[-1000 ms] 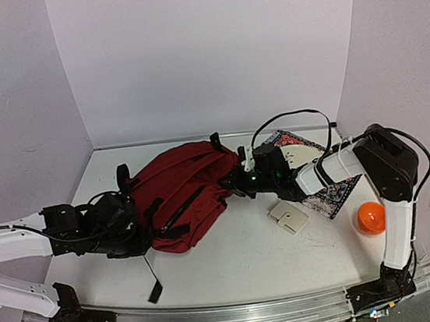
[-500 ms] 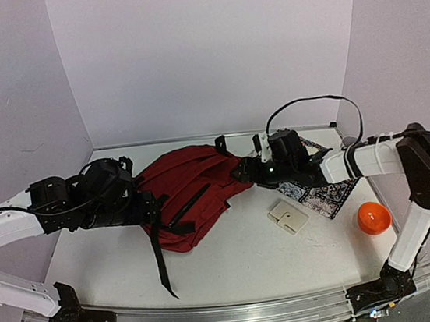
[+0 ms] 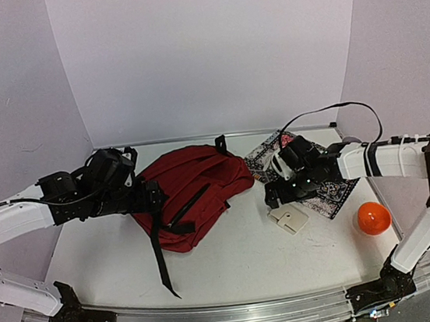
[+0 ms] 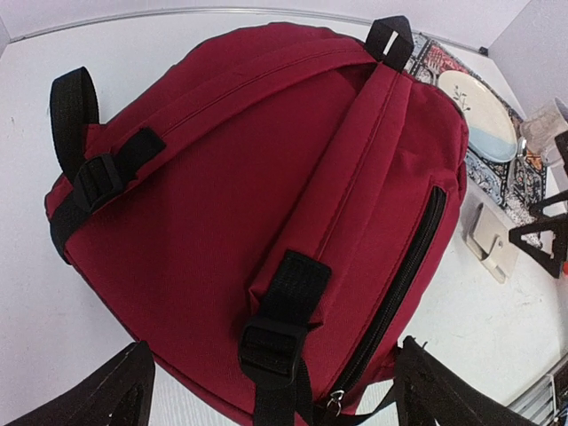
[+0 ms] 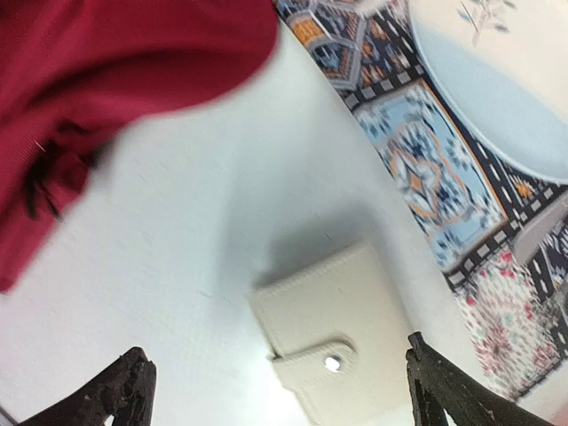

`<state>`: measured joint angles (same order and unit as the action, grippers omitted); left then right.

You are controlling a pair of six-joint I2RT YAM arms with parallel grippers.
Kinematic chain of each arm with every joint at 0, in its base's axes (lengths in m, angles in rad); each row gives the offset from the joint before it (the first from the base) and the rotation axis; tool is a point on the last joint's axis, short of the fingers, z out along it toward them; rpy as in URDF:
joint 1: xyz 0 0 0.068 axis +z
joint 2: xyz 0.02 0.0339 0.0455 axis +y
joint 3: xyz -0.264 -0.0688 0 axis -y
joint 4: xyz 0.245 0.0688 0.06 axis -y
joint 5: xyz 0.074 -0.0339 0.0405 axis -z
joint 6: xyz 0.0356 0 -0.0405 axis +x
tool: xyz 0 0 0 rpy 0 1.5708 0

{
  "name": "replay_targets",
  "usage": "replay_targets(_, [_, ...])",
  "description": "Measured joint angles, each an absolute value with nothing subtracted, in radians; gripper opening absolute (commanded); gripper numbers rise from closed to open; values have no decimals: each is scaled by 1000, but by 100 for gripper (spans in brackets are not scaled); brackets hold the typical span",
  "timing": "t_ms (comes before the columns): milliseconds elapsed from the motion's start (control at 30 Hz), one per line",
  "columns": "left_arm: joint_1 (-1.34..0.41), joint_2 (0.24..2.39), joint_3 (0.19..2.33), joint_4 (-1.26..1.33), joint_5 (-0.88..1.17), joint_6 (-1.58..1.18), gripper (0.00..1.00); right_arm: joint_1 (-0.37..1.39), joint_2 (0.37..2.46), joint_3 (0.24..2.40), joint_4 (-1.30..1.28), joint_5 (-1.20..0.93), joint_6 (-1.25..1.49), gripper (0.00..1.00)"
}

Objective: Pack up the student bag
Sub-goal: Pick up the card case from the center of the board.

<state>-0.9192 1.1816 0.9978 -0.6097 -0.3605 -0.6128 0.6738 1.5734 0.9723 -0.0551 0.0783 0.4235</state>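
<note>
Left hand (image 4: 271, 373) spread wide over student bag (image 4: 204, 222), right hand (image 5: 275, 355) spread above cream wallet (image 5: 328, 311)

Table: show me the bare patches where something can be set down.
Widest: the near strip from the bag strap to the orange object, before the wallet. Also the near-left corner beside the strap. Crowded: the right, where mat, wallet and right pincer cluster.

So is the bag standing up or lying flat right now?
Lying flat, strap side up. The student bag rests spread on the table; the left wrist view shows its shoulder strap and buckle facing upward.
</note>
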Motion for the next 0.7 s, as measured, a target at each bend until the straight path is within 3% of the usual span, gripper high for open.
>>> replay_targets(433, [-703, 1110, 855, -490, -228, -575, 99, 625, 1681, 966, -199, 57, 259, 98])
replay_targets(700, [-662, 1085, 841, -463, -184, -574, 98, 622, 1777, 980, -229, 49, 213, 98])
